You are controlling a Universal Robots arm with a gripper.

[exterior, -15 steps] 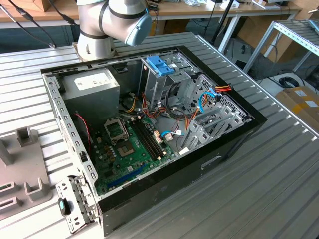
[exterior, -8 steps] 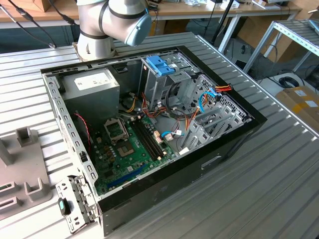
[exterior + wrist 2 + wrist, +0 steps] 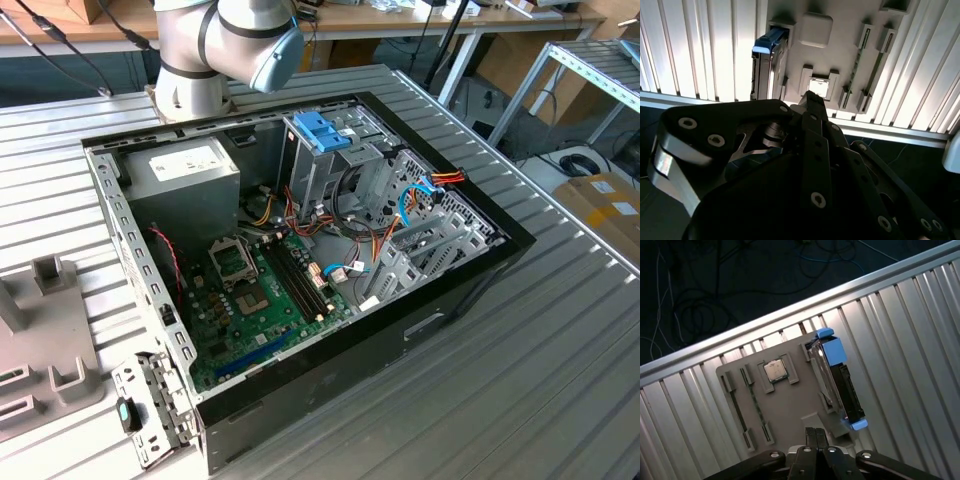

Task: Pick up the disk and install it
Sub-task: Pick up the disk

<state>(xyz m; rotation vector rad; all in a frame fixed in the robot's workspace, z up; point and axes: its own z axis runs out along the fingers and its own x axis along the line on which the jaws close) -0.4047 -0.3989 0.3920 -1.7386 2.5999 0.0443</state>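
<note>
The disk (image 3: pixel 831 382), a silver-metal hard drive in a blue plastic frame, stands on edge in a slot along one side of the flat grey holder tray (image 3: pixel 785 412) on the ribbed metal table (image 3: pixel 900 340). The black claw (image 3: pixel 815 431) hovers over the tray near the disk, pressed together and empty.

Grey box sticker (image 3: pixel 187 160): white, its print too small to read.
Disk (image 3: pixel 826 371): stands on edge, face print not legible.
Cardboard box (image 3: pixel 608 205): yellow patches, nothing legible.
Readable text: none.
</note>
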